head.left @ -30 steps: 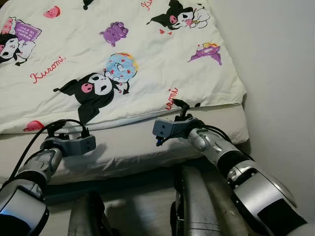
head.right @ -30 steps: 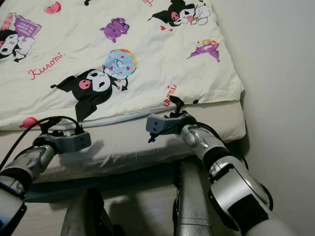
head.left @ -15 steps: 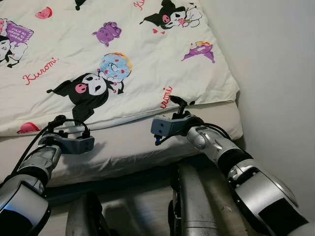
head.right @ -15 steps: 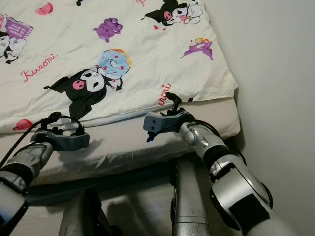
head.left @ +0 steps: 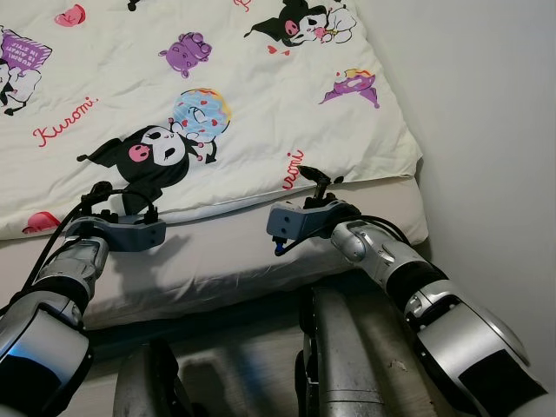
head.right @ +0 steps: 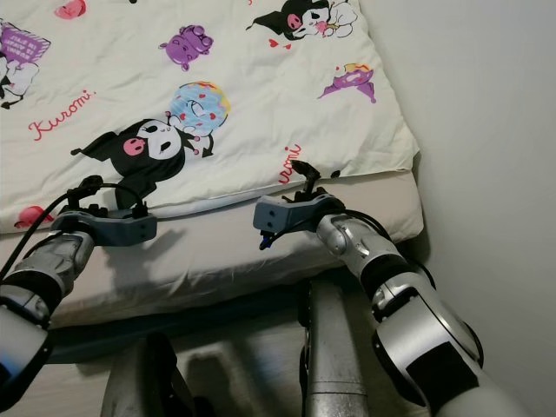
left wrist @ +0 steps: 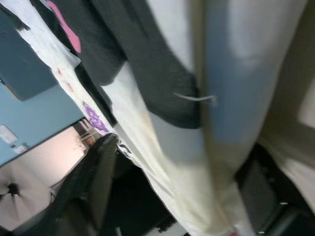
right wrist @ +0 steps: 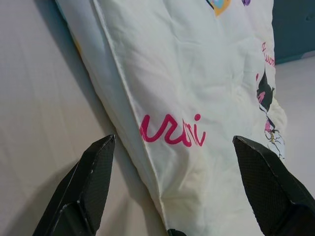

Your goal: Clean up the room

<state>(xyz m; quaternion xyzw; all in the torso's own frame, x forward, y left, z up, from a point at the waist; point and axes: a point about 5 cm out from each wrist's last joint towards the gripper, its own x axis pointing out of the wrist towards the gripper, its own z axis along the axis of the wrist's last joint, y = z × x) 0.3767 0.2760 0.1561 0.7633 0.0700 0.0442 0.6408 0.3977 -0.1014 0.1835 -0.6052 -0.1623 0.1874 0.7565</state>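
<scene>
A cream duvet printed with black and purple cartoon figures lies spread over the bed. Its near edge runs across the grey-white mattress sheet. My right gripper is open at that edge, close to the red lettering, with the hem lying between its fingers in the right wrist view. My left gripper is at the same edge further left, over the black cartoon figure. The left wrist view is pressed close against the duvet fabric.
A pale wall runs along the bed's right side, close to my right arm. The mattress corner sits by that wall. My own legs and a strip of floor are below, against the bed's front.
The view has shifted a little. My left gripper has risen a little at the duvet's edge. My right gripper stays at the hem near the red lettering.
</scene>
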